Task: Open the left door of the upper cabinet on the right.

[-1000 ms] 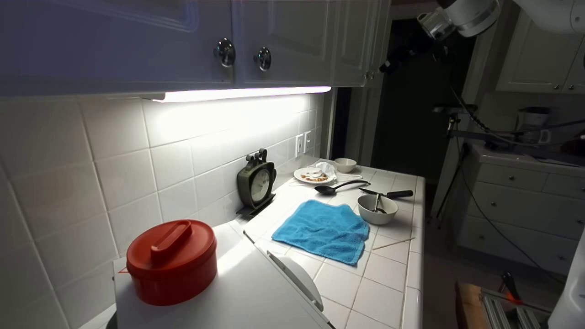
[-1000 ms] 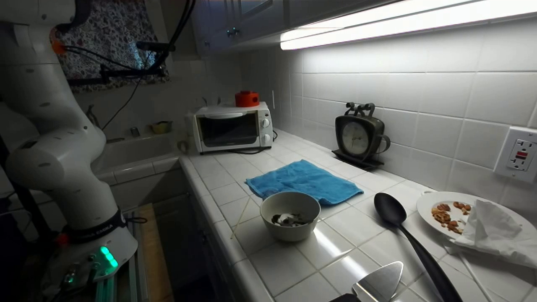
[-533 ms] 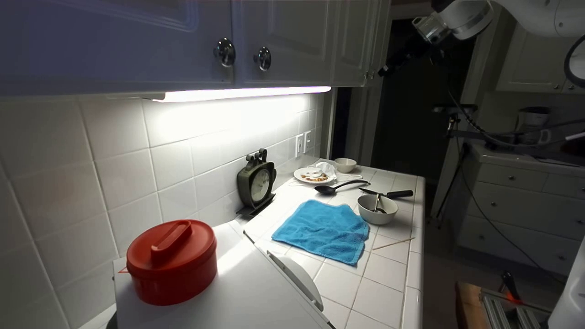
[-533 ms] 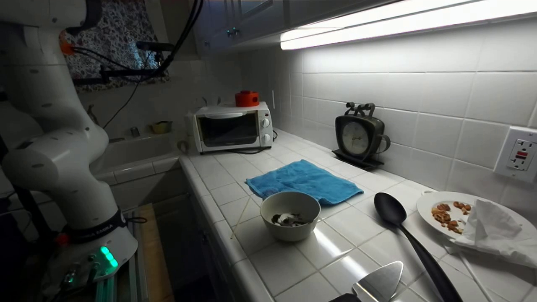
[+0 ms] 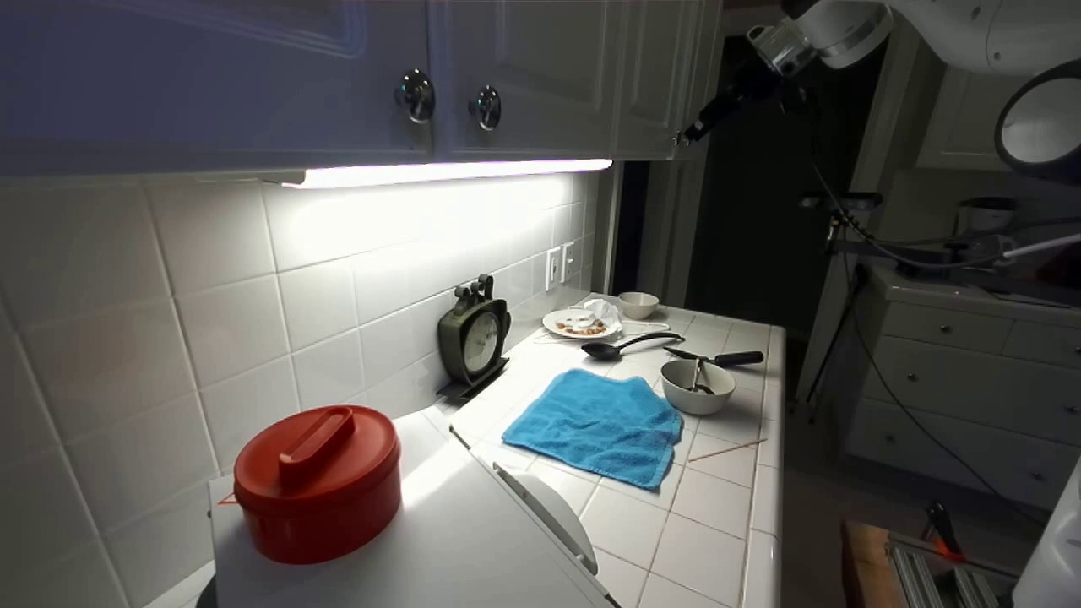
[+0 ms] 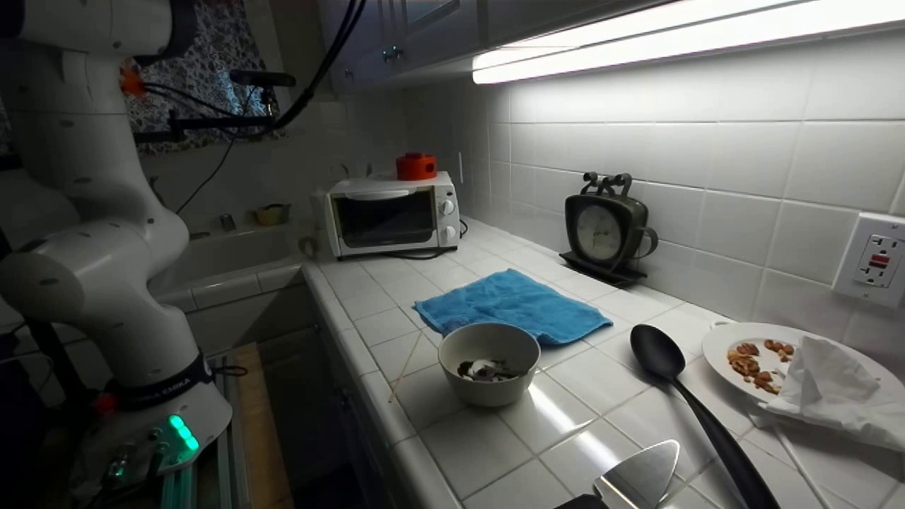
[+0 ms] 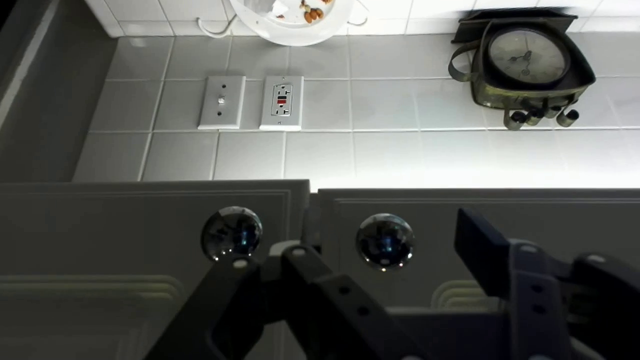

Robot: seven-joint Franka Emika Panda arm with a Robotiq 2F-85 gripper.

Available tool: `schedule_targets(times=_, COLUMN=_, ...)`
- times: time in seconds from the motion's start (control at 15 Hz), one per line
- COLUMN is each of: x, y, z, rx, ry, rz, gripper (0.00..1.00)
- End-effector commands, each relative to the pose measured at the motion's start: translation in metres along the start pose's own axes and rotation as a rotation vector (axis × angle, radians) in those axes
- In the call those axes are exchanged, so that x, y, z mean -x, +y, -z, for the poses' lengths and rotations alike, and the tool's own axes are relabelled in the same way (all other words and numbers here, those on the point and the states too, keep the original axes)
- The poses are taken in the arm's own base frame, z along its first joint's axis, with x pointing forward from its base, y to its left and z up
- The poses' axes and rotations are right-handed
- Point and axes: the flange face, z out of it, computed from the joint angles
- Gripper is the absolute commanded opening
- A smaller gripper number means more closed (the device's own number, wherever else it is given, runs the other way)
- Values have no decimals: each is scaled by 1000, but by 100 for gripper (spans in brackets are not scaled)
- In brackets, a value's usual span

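Note:
The upper cabinet [image 5: 703, 51] hangs at the far end of the wall in an exterior view. Its white left door [image 5: 649, 76] is shut there and also fills the lower right of the wrist view [image 7: 575, 220], which is upside down. The left door's round silver knob [image 7: 385, 242] lies between my fingers. The neighbouring door's knob [image 7: 231, 233] lies outside them. My gripper [image 7: 392, 232] is open, with its fingers either side of the left door's knob and apart from it. In an exterior view the gripper [image 5: 694, 133] is at the knobs; the remaining exterior view does not show it.
Bluish doors [image 5: 211, 84] with paired knobs and a lit lamp [image 5: 456, 173] are nearer that camera. Below, the tiled counter [image 6: 481, 445] holds a blue towel [image 6: 509, 304], a bowl [image 6: 489, 389], a black spoon [image 6: 657, 350], a plate [image 6: 721, 353], a dial scale [image 6: 601, 233] and a toaster oven [image 6: 385, 219].
My arm has swung towards the upper cabinet. The gripper has moved left and slightly down in an exterior view, up to the knobs. The doors have not moved.

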Motion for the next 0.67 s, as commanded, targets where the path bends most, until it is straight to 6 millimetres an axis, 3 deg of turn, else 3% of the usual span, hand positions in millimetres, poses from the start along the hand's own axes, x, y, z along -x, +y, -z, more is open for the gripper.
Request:
schedule_targets(times=0.0, x=-12, y=10, z=0, rx=-11, ry=28, rz=20, gripper=78)
schedule_targets(times=0.07, x=-13, y=12, z=-1, rx=-12, ry=30, rz=19, gripper=82)
schedule_targets(times=0.27, x=-15, y=14, z=-4, rx=-21, ry=33, rz=21, gripper=81)
schedule_targets(times=0.6, x=-21, y=6, z=-8, rx=-40, ry=16, rz=32, gripper=58)
